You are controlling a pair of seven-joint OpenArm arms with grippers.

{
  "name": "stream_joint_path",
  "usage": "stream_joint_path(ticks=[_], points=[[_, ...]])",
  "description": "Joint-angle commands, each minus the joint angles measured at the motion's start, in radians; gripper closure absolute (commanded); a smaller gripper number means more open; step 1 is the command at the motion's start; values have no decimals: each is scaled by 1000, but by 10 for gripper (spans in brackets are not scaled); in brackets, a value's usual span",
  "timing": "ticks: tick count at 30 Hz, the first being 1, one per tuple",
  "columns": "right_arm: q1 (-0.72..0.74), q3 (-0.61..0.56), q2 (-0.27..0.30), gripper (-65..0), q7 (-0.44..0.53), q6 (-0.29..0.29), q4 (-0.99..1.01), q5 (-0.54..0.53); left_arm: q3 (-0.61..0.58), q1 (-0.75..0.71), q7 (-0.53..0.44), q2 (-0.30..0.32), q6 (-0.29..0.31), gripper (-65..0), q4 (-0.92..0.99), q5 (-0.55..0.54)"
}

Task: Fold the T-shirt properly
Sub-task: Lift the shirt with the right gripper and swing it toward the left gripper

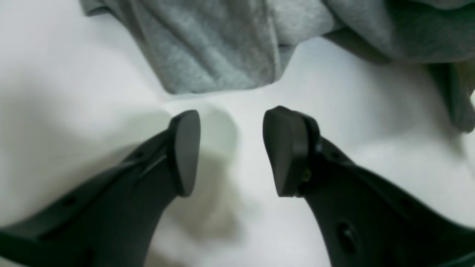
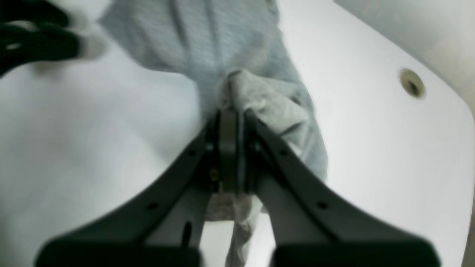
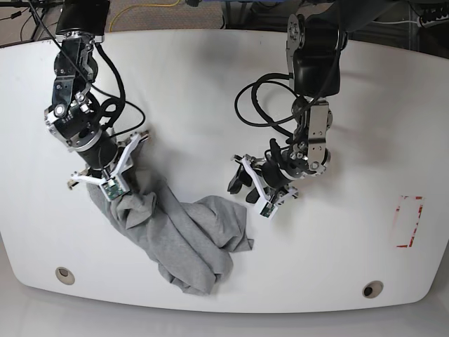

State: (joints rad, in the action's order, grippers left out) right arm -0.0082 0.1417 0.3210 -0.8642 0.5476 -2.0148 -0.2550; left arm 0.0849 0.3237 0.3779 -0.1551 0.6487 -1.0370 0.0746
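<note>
On the white oval table (image 3: 210, 77), toward 7 o'clock: crumpled heather-grey cotton T-shirt (image 3: 184, 239) in a heap | right gripper (image 2: 232, 122): fingers pinched tight on a bunch of the T-shirt at its 10 o'clock end | left gripper (image 1: 232, 150): fingers spread apart, empty, near the T-shirt's 2 o'clock edge, not touching it

I see a white table (image 3: 210, 84) with two round holes (image 3: 64, 275) (image 3: 372, 289) near its front edge, a red rectangle outline (image 3: 410, 222) marked at one side, carpet (image 3: 168, 15) and cables (image 3: 151, 8) behind.
</note>
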Motion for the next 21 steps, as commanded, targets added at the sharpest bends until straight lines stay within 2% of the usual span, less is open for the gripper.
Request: stream_joint_path(ticks=[1, 4, 9, 16, 21], points=[[17, -23, 10, -29, 47, 16, -25, -23, 5, 25, -26, -2, 4, -296, -32, -20], [20, -77, 10, -29, 67, 22, -25, -56, 16, 7, -26, -2, 7, -294, -107, -20], [80, -184, 4, -29, 76, 24, -25, -69, 79, -65, -24, 85, 10, -294, -245, -20], [184, -345, -49, -29, 78, 29, -19, -68, 207, -128, -24, 196, 10, -294, -408, -20], [230, -469, -78, -29, 79, 38, -17, -68, 309, -168, 10, 262, 12, -294, -497, -22]])
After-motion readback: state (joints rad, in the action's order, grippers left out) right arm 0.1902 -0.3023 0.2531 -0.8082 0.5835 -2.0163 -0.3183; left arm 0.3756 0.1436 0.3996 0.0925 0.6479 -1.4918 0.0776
